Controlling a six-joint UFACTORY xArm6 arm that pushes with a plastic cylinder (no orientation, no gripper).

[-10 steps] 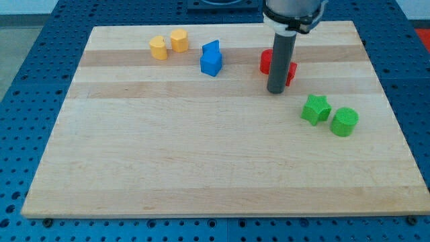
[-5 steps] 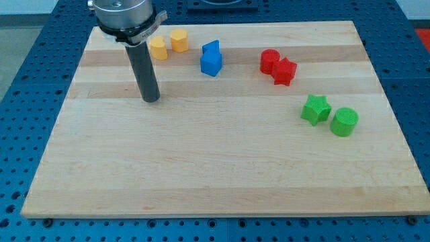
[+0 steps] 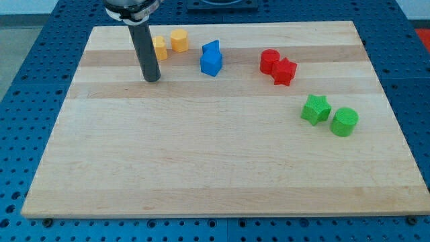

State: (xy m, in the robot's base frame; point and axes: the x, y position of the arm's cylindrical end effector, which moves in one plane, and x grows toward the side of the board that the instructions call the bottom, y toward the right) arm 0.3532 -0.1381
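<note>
Dark and upright, my rod ends in my tip [image 3: 152, 78], which sits on the wooden board [image 3: 201, 161] near its top-left corner; there are no jaws on it to spread or press, and it grips nothing. Nearest to it is a yellow block [image 3: 160, 48], a small rounded piece just toward the board's top edge, partly hidden behind the rod, so I cannot tell whether the rod touches it; my tip itself stands apart from it, a little toward the board's bottom. Just to the right of that block, close to the top edge, is a second yellow block [image 3: 179, 40], roughly a short cylinder. Farther along toward the right edge stand a blue cube and, just behind it, a blue triangular block, clear of my tip. Beyond them, in the board's upper right part, a red cylinder [image 3: 269, 60] and a red star [image 3: 285, 70] sit touching each other. Near the right edge, about halfway down, a green star [image 3: 315, 109] and a green cylinder [image 3: 345, 122] lie just beside each other, well apart from my tip.
</note>
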